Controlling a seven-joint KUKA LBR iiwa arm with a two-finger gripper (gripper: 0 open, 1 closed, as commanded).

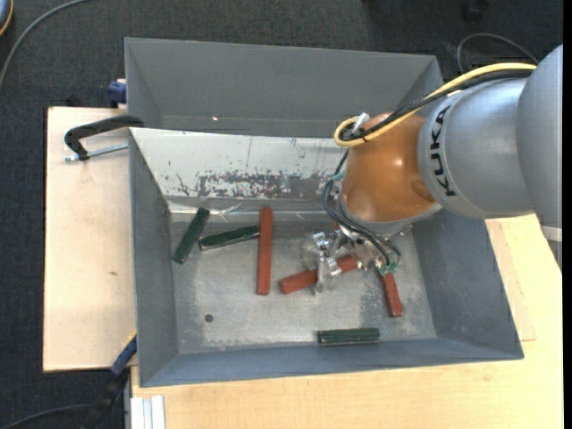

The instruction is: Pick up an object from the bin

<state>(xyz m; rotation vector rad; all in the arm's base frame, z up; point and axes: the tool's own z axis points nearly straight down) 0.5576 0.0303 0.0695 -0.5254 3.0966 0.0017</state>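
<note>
In the camera view I see the end effector (326, 262) low over a short red bar (297, 283) near the middle of the bin (152, 266). I cannot tell whether it is open or closed. I'd centre across the bar's width, clear of the 1 long red stick (264, 250) beside it.

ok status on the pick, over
Gripper low, mid-bin. Over a slanted red rectangular bar. Close beside it, a long red rectangular bar; a shorter red bar under the wrist cables.
</note>
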